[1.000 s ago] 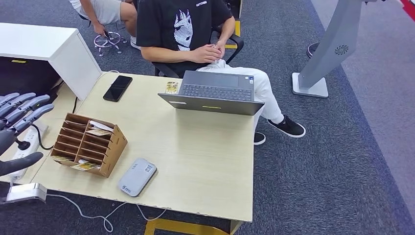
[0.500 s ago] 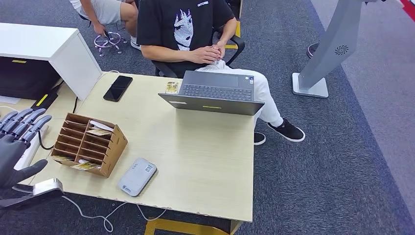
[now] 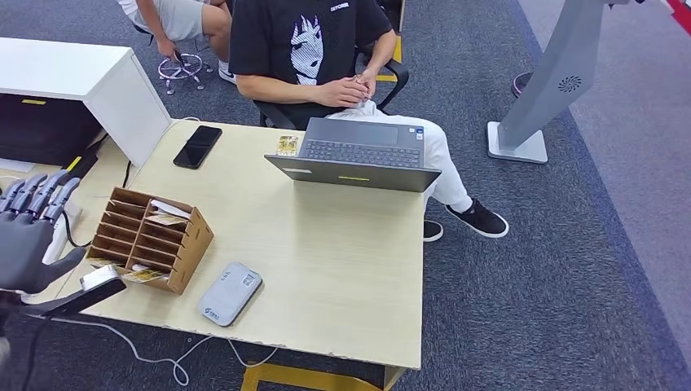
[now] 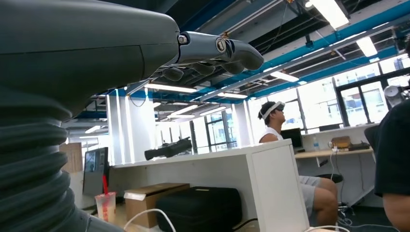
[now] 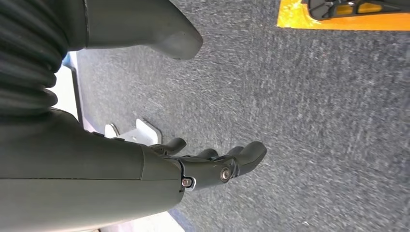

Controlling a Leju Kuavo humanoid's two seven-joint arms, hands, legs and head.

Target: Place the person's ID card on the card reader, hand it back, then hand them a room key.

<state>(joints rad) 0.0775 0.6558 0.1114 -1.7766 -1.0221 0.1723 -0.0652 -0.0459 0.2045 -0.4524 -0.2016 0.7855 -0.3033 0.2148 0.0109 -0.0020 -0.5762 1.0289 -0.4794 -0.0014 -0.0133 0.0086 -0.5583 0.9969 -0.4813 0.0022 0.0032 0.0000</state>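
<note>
My left robot hand (image 3: 28,236), released and empty, dropped lower beside the surface (image 3: 326,269); ID card (image 3: 286,146) still untouched.

left hand (image 3: 28,236) at left edge of head view — dark grey palm, silver-grey segmented fingers, silver forearm plate below. right hand (image 5: 145,169) — dark grey shell, ribbed cover, small screws at finger bases.

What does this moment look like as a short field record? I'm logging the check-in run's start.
left hand: raised beside the table's left edge, fingers spread, holding nothing
right hand: hanging over grey carpet, holding nothing
card reader: grey, near front edge of table
card organizer: cardboard, left of reader
ID card: beside laptop
person: seated behind laptop
</note>
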